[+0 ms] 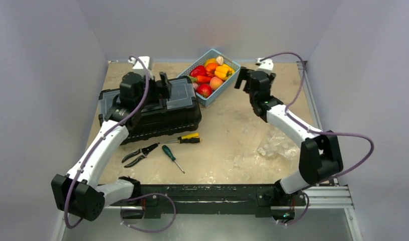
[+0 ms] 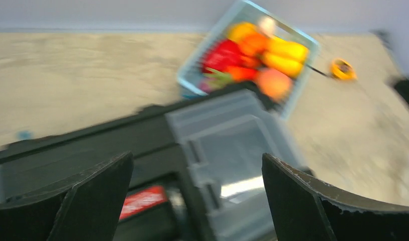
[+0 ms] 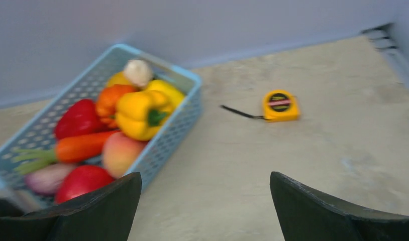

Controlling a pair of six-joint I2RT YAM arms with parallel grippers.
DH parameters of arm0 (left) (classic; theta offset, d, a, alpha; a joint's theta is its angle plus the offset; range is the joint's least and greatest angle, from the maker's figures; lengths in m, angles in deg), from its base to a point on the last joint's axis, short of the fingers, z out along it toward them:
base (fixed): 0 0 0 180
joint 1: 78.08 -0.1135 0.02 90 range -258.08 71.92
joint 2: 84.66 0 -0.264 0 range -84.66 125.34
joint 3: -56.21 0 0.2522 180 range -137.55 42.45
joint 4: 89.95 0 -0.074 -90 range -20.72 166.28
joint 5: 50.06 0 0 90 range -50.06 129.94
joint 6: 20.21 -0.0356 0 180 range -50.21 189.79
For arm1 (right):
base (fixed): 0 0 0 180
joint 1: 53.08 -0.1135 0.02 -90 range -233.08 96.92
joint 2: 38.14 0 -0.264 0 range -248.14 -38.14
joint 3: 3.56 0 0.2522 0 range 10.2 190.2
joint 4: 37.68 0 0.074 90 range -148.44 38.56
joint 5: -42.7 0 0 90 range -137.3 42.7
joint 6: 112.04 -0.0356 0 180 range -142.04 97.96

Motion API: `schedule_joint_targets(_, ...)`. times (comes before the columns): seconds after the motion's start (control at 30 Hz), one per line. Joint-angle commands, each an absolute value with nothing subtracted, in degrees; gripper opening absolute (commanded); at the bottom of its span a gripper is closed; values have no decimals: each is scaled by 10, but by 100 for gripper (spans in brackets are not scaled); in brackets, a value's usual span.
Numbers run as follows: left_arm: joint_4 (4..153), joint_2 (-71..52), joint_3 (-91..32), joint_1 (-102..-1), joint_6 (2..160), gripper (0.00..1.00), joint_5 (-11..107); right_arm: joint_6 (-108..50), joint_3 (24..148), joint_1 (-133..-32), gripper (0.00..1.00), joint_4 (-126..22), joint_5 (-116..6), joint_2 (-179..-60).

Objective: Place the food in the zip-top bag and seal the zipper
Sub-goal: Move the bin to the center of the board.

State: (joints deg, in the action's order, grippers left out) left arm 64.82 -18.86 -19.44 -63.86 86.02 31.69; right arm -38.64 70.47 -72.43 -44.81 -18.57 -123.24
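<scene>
- Our left gripper [image 1: 164,86] hangs over the black toolbox [image 1: 152,113], jaws wide apart, holding nothing.
- Our right gripper [image 3: 205,206] sits just right of the basket [image 3: 170,135], jaws equally wide and empty.
- The food [image 1: 210,74] lies piled in the basket at the far edge; none has reached the bag yet.
- The bag [image 1: 275,148] seems to be the pale crinkly patch at the near right of the table [image 1: 232,130], well apart from the basket. We cannot make out its zipper or which way the mouth faces.
- The pieces are glossy and rounded, so an off-centre pinch may squirt one out or drag a neighbour along.
- A finger may catch the basket wall and shove the basket.
- The bag lies limp and flat. Unless one gripper holds the mouth open, dropped food may roll away.
</scene>
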Motion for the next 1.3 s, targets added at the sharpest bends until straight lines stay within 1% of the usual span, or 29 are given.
schedule_joint_targets(0.0,679,-199,-234,-580,823,99,464,-444,749,-766,99,-413,-248,-1267)
schedule_joint_targets(0.2,677,-202,-236,-567,817,99,474,-536,784,-766,99,-392,-320,-1328)
schedule_joint_targets(0.43,686,-196,-238,-566,818,99,522,-671,845,-766,99,-377,-384,-1430)
schedule_joint_targets(0.67,683,-193,-242,-566,817,99,539,-735,897,-765,99,-377,-384,-1510)
schedule_joint_targets(0.8,678,-193,-243,-566,811,99,536,-762,930,-766,98,-414,-368,-1544)
schedule_joint_targets(0.87,678,-192,-244,-566,811,98,534,-761,932,-767,93,-407,-368,-1554)
schedule_joint_targets(1.0,677,-189,-246,-566,813,97,536,-760,932,-771,73,-417,-358,-1561)
schedule_joint_targets(1.03,676,-188,-246,-567,814,97,537,-759,928,-773,70,-416,-353,-1560)
schedule_joint_targets(1.07,676,-188,-246,-566,814,97,537,-759,923,-776,63,-417,-348,-1557)
schedule_joint_targets(1.1,676,-188,-246,-566,814,97,538,-758,920,-779,59,-418,-343,-1555)
schedule_joint_targets(1.13,675,-187,-247,-566,814,97,537,-756,918,-782,56,-420,-338,-1554)
schedule_joint_targets(1.2,674,-186,-248,-566,814,97,538,-754,918,-790,52,-433,-323,-1552)
schedule_joint_targets(1.27,673,-185,-249,-566,814,97,539,-750,921,-797,51,-447,-310,-1553)
